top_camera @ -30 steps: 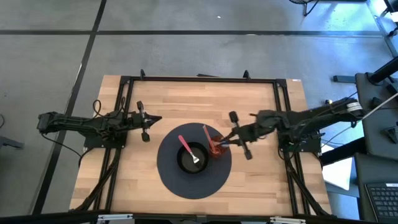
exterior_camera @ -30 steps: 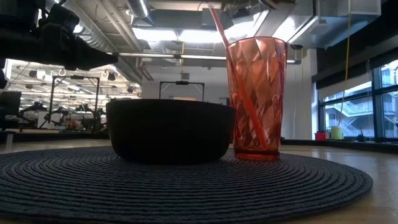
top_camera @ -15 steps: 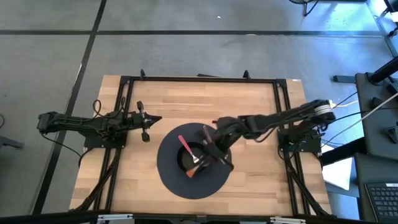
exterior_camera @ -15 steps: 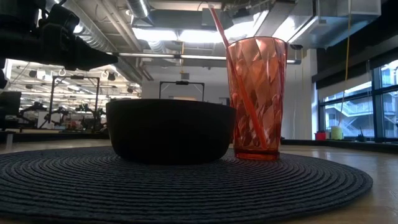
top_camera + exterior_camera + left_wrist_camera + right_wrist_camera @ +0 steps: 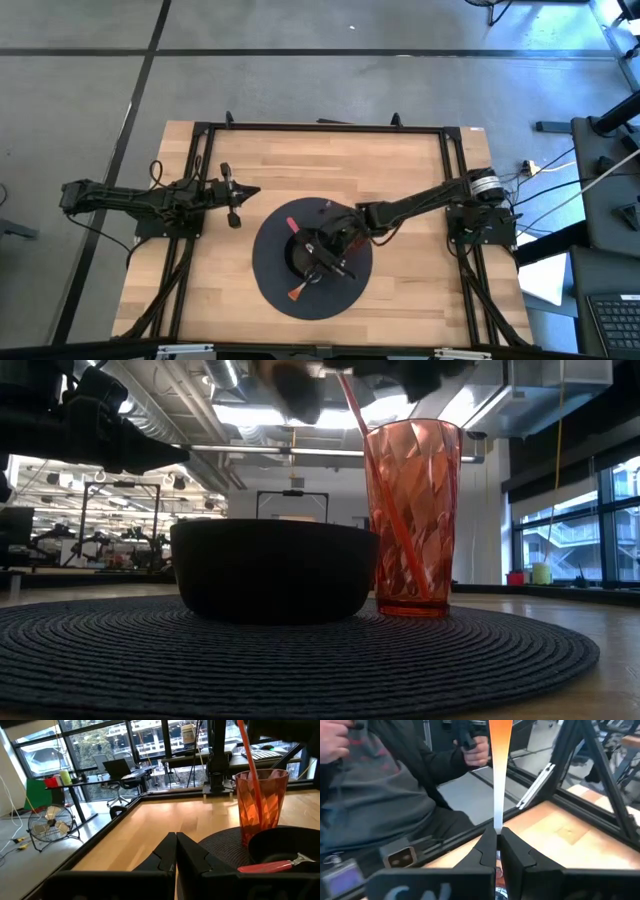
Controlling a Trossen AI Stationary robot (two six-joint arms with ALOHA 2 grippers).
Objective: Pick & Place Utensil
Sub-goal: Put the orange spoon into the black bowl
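Note:
A round dark mat (image 5: 268, 272) carries a black bowl (image 5: 270, 570) and a ribbed red cup (image 5: 412, 520). A red stick (image 5: 248, 760) leans in the cup. A red-handled utensil (image 5: 265, 866) lies in the bowl, its handle over the rim (image 5: 297, 224). My right gripper (image 5: 318, 264) reaches over the bowl, shut on an orange-handled utensil (image 5: 499, 750) whose handle end (image 5: 296, 292) points toward the table's near edge. In the low view this gripper is a dark blur (image 5: 290, 380) above the bowl. My left gripper (image 5: 245, 192) waits shut, left of the mat. My right gripper pinches the orange-handled utensil between its two fingers at the pale narrow neck (image 5: 496, 823) below the handle. The handle runs on past the fingertips, in line with the fingers, free in the air. The utensil's other end is hidden behind the fingers.
Black frame rails (image 5: 320, 127) edge the wooden table. Bare wood (image 5: 330, 165) lies beyond the mat toward the far edge. A person in dark clothes (image 5: 380, 790) stands past the table in the right wrist view.
My right arm has swung from beside the cup's right side toward the table's left and near edge, and it now reaches over the bowl. The orange handle has come into view, pointing at the near edge. The cup, its stick and the bowl have stayed put.

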